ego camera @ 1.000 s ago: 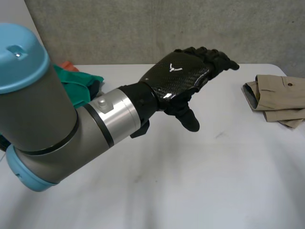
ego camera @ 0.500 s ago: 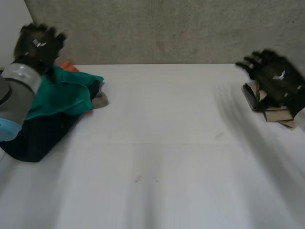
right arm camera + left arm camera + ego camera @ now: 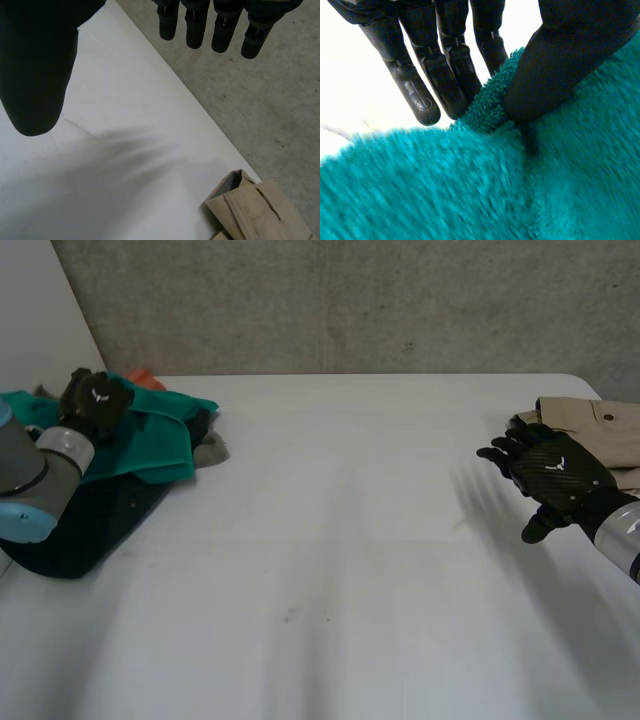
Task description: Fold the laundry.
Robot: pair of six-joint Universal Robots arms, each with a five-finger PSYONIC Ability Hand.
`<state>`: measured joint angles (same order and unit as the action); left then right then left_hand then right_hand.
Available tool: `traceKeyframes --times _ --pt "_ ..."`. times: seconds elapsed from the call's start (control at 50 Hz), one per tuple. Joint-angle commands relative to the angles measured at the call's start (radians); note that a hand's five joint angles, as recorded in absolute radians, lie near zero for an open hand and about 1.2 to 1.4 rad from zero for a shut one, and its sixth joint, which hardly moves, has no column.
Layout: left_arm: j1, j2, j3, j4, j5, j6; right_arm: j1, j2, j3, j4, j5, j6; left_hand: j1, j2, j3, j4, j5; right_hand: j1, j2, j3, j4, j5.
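Teal towel (image 3: 150,435) tops the unfolded heap at the table's (image 3: 330,570) left edge. Your left hand (image 3: 95,400) pinches a ridge of it between thumb and fingers. One beige garment (image 3: 590,440) lies folded at the right edge, with your right hand (image 3: 552,472) just beside it, fingers spread and empty. The dark garment (image 3: 90,520) underneath is likely still to fold. Nothing blocks the middle.

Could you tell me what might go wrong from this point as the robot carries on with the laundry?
1. The left hand pinches just a small ridge of the teal cloth between thumb and fingers; it may slip out when lifted.
2. The teal cloth lies on a dark garment in a pile; pulling might drag that along.
3. The open right hand hovers beside the folded beige garment and could knock it out of shape.
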<state>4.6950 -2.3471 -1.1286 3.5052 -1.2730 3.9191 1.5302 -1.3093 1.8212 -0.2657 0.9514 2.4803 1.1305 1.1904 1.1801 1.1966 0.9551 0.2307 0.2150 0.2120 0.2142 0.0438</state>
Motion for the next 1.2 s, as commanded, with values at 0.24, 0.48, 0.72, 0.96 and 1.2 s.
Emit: traceKeyframes --times 0.24,0.48,0.72,0.96,1.2 --pt "-0.337 0.577 -0.276 0.072 -0.003 -0.739 -0.002 -0.022 -0.007 -0.007 0.116 0.014 0.266 0.206 0.216 0.200 0.267 -0.056 -0.040 -0.037 -0.040 -0.044" --pt "-0.484 0.580 -0.283 -0.003 -0.008 -0.589 -0.010 -0.051 -0.161 0.208 0.069 0.386 0.266 0.206 0.216 0.200 0.267 -0.056 -0.040 -0.037 -0.040 -0.044" --pt "-0.610 0.607 -0.325 -0.150 -0.016 -0.561 0.137 0.148 -0.385 0.304 -0.091 0.549 0.266 0.206 0.216 0.200 0.267 -0.056 -0.040 -0.037 -0.040 -0.044" --pt "-0.609 0.661 -0.387 -0.146 -0.019 -0.561 0.307 0.272 -0.401 0.333 -0.071 0.609 0.266 0.206 0.216 0.200 0.267 0.484 0.500 0.503 0.501 0.497" --pt "-0.556 0.643 -0.387 -0.153 -0.022 -0.462 0.142 0.101 -0.401 0.347 0.118 0.491 0.266 0.206 0.216 0.200 0.267 -0.002 0.014 0.017 0.015 0.011"
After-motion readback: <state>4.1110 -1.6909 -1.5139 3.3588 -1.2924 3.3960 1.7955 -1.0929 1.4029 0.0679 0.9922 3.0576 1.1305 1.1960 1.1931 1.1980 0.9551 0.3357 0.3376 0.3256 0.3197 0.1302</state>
